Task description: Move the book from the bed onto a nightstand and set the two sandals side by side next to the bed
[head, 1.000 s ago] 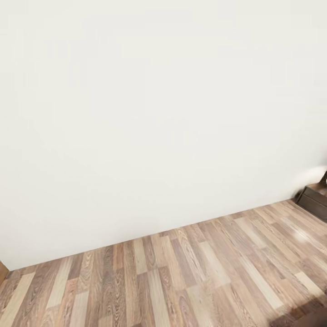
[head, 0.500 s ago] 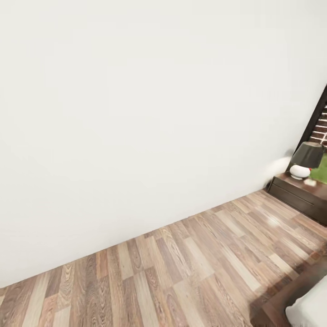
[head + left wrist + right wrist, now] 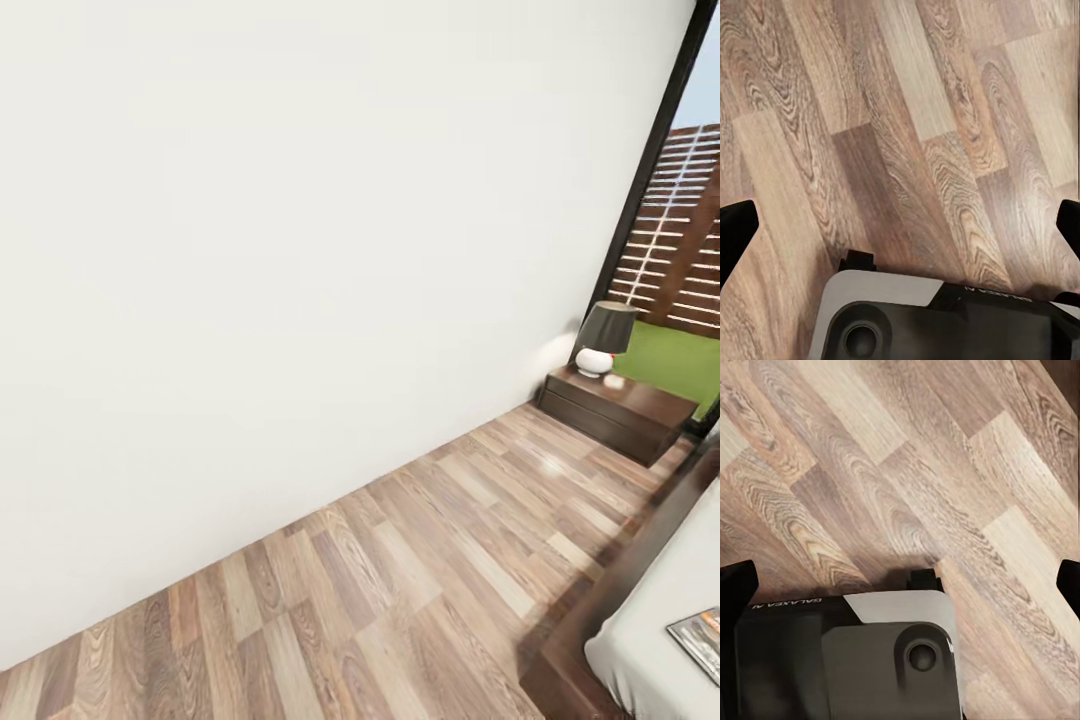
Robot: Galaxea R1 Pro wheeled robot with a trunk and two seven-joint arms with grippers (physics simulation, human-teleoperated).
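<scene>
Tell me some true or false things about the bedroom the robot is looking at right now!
1. A lamp stands on the nightstand. True.
2. The book lies on the floor. False: it lies on the bed, on the grey mattress.
3. The floor is wood planks. True.
4. The left tool is holding a sandal. False: its fingers are spread wide with just floor between them.
5. The window shows a brick wall outside. False: it shows a slatted wooden fence and grass.

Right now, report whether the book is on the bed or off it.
On it: the book lies flat on the bed's grey mattress at the head view's edge, partly cut off.
</scene>
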